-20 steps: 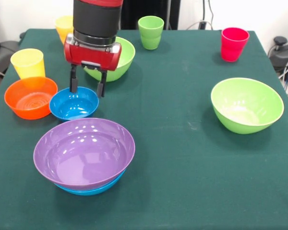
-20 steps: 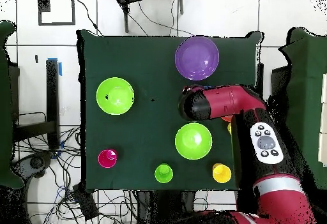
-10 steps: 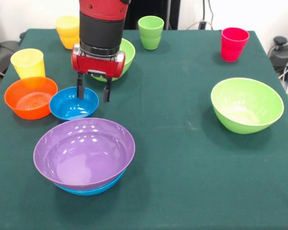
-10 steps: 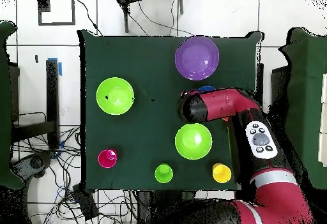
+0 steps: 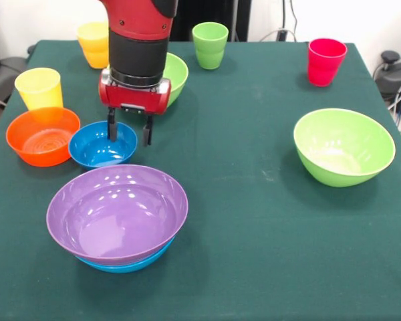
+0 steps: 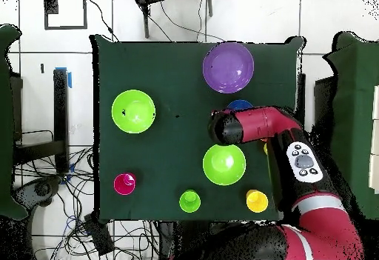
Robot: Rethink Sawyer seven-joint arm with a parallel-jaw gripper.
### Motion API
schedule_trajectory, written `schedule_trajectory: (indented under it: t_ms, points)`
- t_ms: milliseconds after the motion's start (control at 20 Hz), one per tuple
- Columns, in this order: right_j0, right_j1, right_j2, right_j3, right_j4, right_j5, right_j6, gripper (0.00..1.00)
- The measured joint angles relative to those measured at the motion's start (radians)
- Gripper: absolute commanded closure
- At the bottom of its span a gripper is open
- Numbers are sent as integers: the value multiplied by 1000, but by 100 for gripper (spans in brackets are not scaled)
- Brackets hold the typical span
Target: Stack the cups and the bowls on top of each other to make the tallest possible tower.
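My gripper (image 5: 129,130) is open and hangs over the right rim of the small blue bowl (image 5: 100,147). One finger is above the bowl's inside and the other just outside its rim. The wide purple bowl (image 5: 117,210) sits nested in the large blue bowl (image 5: 123,264) at the front left, forming the tower. A small orange bowl (image 5: 42,136) lies left of the small blue one. One light green bowl (image 5: 343,146) stands at the right, and another (image 5: 177,73) is partly hidden behind the arm. In the overhead view the arm (image 6: 252,124) covers the gripper.
The yellow cup (image 5: 38,87), orange-yellow cup (image 5: 92,41), light green cup (image 5: 210,45) and red cup (image 5: 325,61) stand along the left and far sides of the green-covered table (image 5: 254,221). Cables and a floor grid surround the table (image 6: 178,72).
The gripper has shifted a little to the right and slightly lower, from over the small blue bowl's middle to its right rim. It stays open. No cup or bowl has moved.
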Motion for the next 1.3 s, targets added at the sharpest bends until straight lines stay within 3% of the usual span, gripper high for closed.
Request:
schedule_trajectory:
  t_ms: [1300]
  points:
    - [-2,76,0,-1,-76,-17,0,0]
